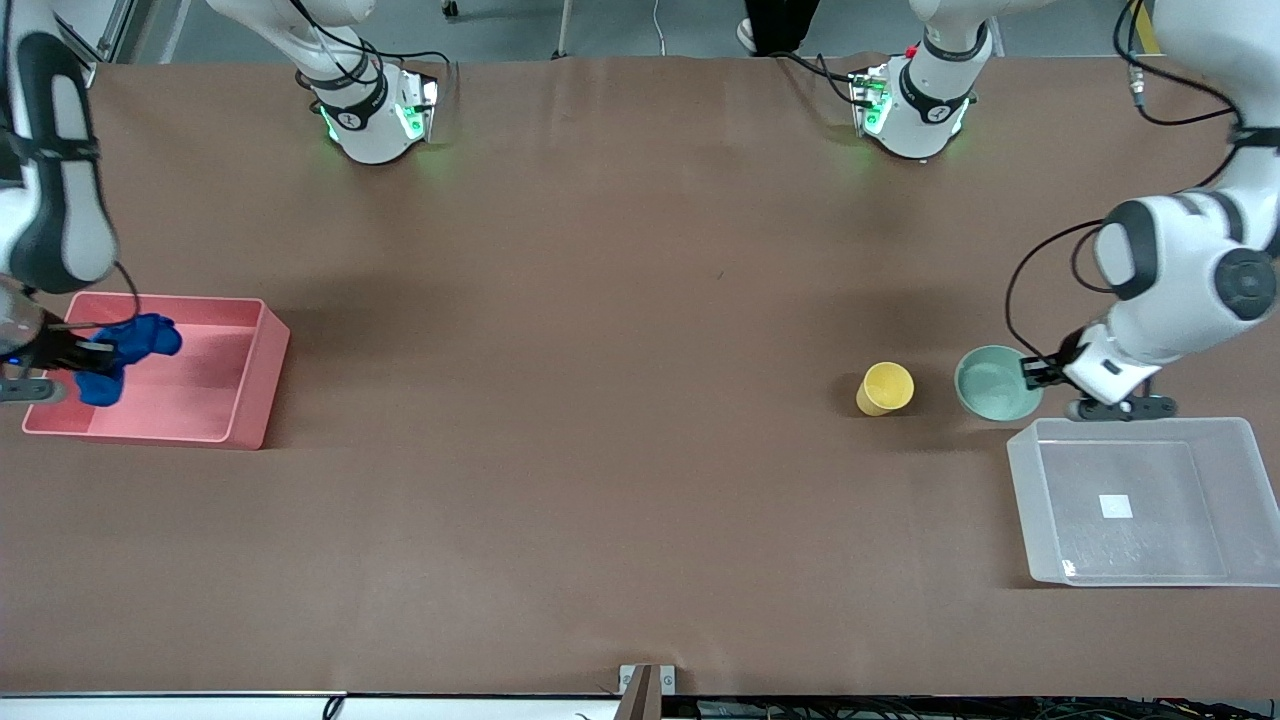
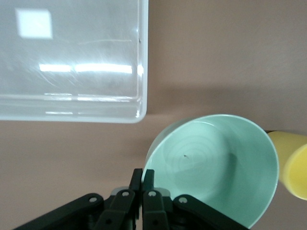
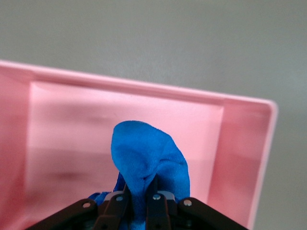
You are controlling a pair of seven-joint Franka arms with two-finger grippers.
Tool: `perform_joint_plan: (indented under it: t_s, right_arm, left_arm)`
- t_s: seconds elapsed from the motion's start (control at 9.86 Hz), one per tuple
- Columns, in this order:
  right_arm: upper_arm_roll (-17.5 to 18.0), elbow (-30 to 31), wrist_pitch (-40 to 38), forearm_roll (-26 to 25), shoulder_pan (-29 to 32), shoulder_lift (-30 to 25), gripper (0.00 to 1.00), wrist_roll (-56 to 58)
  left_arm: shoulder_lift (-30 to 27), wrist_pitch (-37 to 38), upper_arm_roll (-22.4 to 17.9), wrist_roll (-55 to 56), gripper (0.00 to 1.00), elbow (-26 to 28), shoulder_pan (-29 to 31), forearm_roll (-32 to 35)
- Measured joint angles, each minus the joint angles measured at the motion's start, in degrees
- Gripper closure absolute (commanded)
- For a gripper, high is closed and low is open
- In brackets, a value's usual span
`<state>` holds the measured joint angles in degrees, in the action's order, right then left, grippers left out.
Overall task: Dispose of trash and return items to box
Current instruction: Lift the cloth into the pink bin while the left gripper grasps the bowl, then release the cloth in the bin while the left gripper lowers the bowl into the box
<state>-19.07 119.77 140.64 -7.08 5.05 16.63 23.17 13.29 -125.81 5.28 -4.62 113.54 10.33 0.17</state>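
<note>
My right gripper (image 1: 95, 360) is shut on the blue cloth wad (image 1: 135, 350) and holds it over the pink bin (image 1: 250, 390). In the right wrist view the cloth (image 3: 146, 158) bulges out between the closed fingers, above the bin's floor (image 3: 72, 134). My left gripper (image 1: 1030, 372) is shut on the rim of the mint-green bowl (image 1: 990, 385), with one finger inside and one outside the rim (image 2: 143, 176). The bowl (image 2: 216, 163) is empty. The yellow cup (image 1: 885, 388) stands beside the bowl, toward the right arm's end. The clear box (image 1: 1180, 540) sits nearer the camera than the bowl and is empty.
The clear box has a white sticker (image 1: 1116, 506) on its bottom, and its corner (image 2: 139, 112) lies close to the bowl. The cup's edge (image 2: 292, 163) is a little apart from the bowl. Both arm bases stand along the table's edge farthest from the camera.
</note>
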Motion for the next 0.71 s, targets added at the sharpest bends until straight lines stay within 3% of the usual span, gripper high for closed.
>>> perform_joint_plan:
  t_s: [0.1,0.2,0.41,0.51,0.71]
  right_arm:
    - [-0.17,2.2,3.93,0.0,-0.01,1.99,0.15,0.0]
    - [-0.15,2.57,5.2,0.0,-0.12,3.69,0.0,0.0]
    - [-0.09,2.17,5.3,1.35,-0.54,4.57,0.0,-0.44]
    - [-0.04,1.19,3.29,4.51,-0.71,4.15,0.0,-0.86]
    - [1.77,-6.26,-12.7,8.1,-0.98,0.35,0.0,-5.48]
  left_arm:
    - [-0.17,3.77,0.0,-0.98,1.0,-5.08,0.09,0.0]
    - [0.52,5.32,-0.04,-2.61,1.0,-9.16,0.28,0.0]
    - [5.91,5.55,-0.44,-5.52,1.0,-17.42,0.84,0.01]
    - [10.19,5.54,-0.53,-6.7,1.0,-21.72,1.82,0.07]
    - [18.95,5.39,-0.69,-11.75,1.0,-30.19,4.97,0.12]
